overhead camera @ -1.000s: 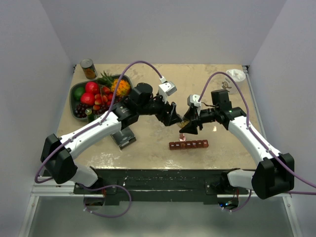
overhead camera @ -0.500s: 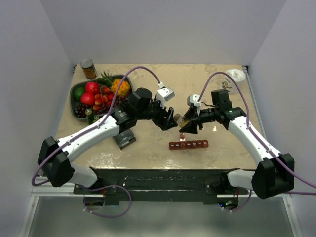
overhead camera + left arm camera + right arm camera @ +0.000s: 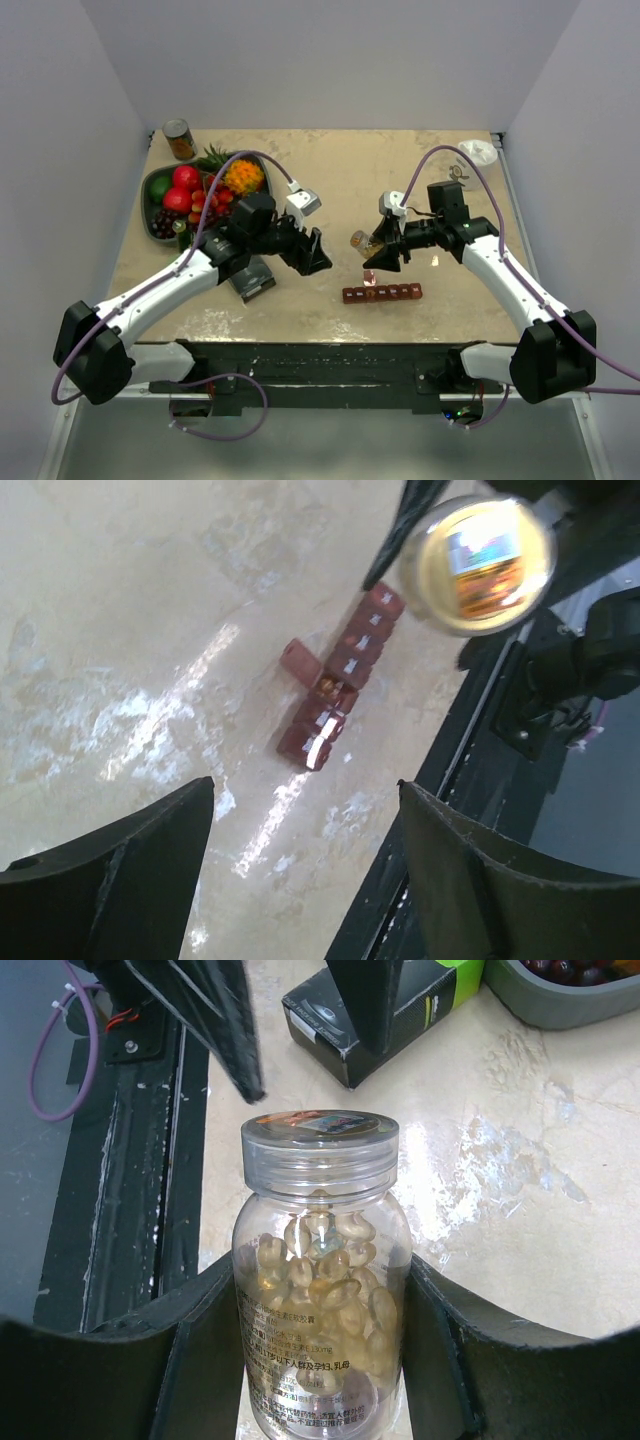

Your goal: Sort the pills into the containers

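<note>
- Right fingers [image 3: 200, 1360] are clenched on the pill bottle [image 3: 320, 1280], one on each side of its clear body. The cap is on and the pills [image 3: 325, 1260] are heaped inside.
- That bottle hangs in the air just behind the left end of the containers [image 3: 382, 293], off the table [image 3: 330, 170], with its cap end tipped over toward the left arm.
- The containers, a dark red strip, lie flat near the front edge of the table, between the two arms.
- One lid near the strip's left end stands flipped up; the other lids are down. A speck of tan-orange seems to sit in the open compartment, too small to be sure.
- Left fingers [image 3: 110, 880] are spread wide with nothing between them. They hover left of the containers, well apart from the strip and aimed toward it.
- Through the left wrist camera the strip shows clear between those fingers, and the bottle's round end floats over the strip's far end.
- Crowding the open compartment: the right fingers and the bottle sit right above its far side.
- A black box [image 3: 250, 278] lies on the table left of the containers, beyond the left fingers and partly under the left arm.
- Further left and back from the strip is the fruit bowl [image 3: 152, 185], full of red and dark fruit.
- A metal can [image 3: 180, 138] stands behind the bowl.
- Far behind the strip's right end is a small white object [image 3: 478, 150], too small to make out.
</note>
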You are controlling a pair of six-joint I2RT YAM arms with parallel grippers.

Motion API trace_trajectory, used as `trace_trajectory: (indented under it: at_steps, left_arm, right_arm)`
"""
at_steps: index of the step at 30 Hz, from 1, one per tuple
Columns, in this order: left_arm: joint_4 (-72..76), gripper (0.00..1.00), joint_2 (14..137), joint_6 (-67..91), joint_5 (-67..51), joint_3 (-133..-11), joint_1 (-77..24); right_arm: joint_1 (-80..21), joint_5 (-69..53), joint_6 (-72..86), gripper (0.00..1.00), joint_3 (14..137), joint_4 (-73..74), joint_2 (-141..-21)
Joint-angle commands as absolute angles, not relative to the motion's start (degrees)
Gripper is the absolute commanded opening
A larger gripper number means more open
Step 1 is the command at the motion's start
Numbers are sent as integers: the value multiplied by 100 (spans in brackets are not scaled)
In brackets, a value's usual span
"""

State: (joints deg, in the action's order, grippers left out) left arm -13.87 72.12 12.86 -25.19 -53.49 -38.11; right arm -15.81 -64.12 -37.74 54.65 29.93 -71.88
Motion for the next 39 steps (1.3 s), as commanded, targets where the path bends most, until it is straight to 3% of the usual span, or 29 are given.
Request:
trace_trajectory:
  at_steps: [1,17,31,39]
  left_arm:
    - [-721,79,6952,1309,-3278,-5703,-3814]
    - [-694,78,8208,1714,-2663,-7303,-4377]
    - [-1062,75,8244,1451,-2734,-7032,-4368]
    - [-1231,75,7884,1283,-2566,-6224,-3887]
  right_arm:
    - [-1608,-6645,-3858,11,5704,2892,-7058]
    - [-1608,-6618,-3858,11,5695,2874,-7075]
    - [-1608,-6601,-3867,11,5704,2883,-7058]
    - [-1600,-6601,-3876,11,5704,2900,-7049]
